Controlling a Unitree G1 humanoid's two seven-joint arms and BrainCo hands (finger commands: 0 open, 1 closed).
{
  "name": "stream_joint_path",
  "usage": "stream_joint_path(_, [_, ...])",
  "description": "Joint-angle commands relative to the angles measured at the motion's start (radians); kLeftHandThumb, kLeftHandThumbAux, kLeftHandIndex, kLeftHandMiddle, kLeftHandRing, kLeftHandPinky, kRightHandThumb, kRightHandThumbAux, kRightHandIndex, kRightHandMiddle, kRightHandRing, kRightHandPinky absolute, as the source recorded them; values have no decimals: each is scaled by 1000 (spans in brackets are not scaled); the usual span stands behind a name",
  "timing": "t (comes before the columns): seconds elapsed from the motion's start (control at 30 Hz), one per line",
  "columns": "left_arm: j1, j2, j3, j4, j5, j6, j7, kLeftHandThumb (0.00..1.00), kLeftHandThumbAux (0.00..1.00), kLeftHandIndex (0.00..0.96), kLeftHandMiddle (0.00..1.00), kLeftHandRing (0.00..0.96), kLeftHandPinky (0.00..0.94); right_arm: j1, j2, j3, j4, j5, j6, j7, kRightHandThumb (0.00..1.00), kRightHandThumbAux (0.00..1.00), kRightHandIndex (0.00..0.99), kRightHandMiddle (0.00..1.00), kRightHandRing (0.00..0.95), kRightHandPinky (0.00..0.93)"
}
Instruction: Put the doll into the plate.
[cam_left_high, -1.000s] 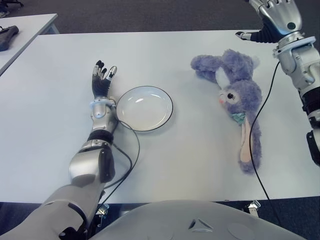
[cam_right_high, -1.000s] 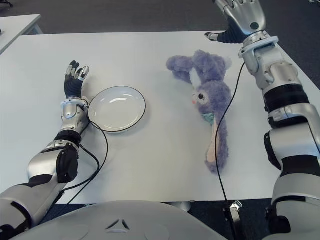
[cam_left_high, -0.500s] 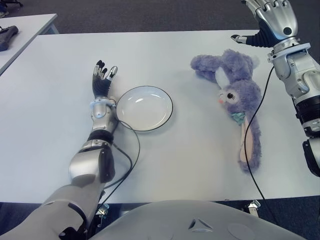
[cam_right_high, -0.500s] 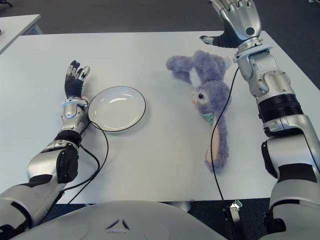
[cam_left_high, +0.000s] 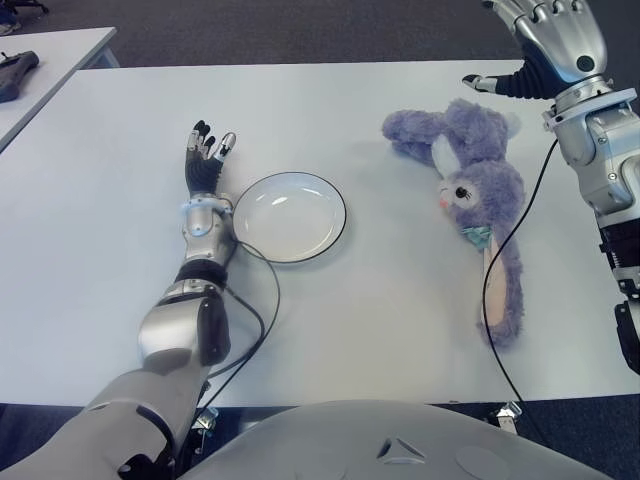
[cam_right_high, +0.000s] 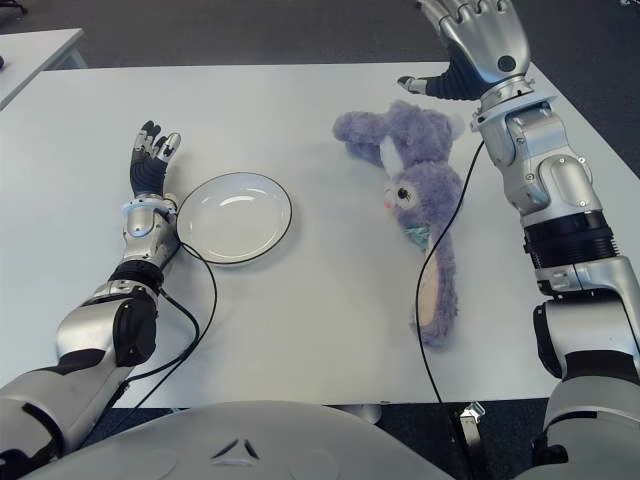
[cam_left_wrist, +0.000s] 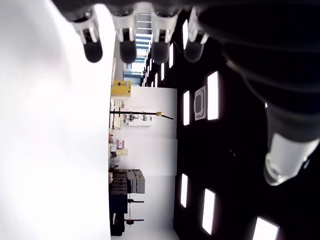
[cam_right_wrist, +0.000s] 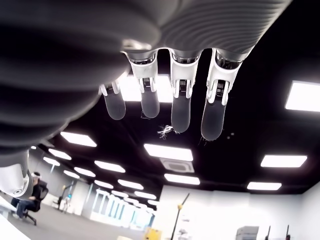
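Cable (cam_left_high: 497, 260) across doll (cam_left_high: 478, 190), plate (cam_left_high: 289, 216) apart

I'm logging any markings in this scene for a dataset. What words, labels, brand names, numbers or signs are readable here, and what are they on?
None can be read.
The doll, the plate and the table show no print.
The left hand and right hand show no readable marking.
The yellow object in the room behind, seen in the left wrist view, may carry print, but it is too small to read.
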Motion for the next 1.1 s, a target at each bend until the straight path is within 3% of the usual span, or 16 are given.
stream_joint_path(0.03, [257, -99, 5, 169, -8, 45, 30, 0, 619, 22, 73, 36, 0, 86, -2, -26, -84, 15, 37, 111, 212, 472, 108, 104, 149, 263])
stream_joint_path(0.57, [259, -100, 10, 169, -11, 40, 27, 0, 632, 29, 72, 40, 0, 122, 37, -32, -68, 33, 16, 191, 201, 458, 83, 80, 126, 204])
stream_joint_path(1.1, [258, -103, 5, 168, -5, 41, 36, 0, 608, 26, 72, 37, 0, 158, 80, -7, 56, 27, -76, 113, 249, 470, 61, 69, 108, 178])
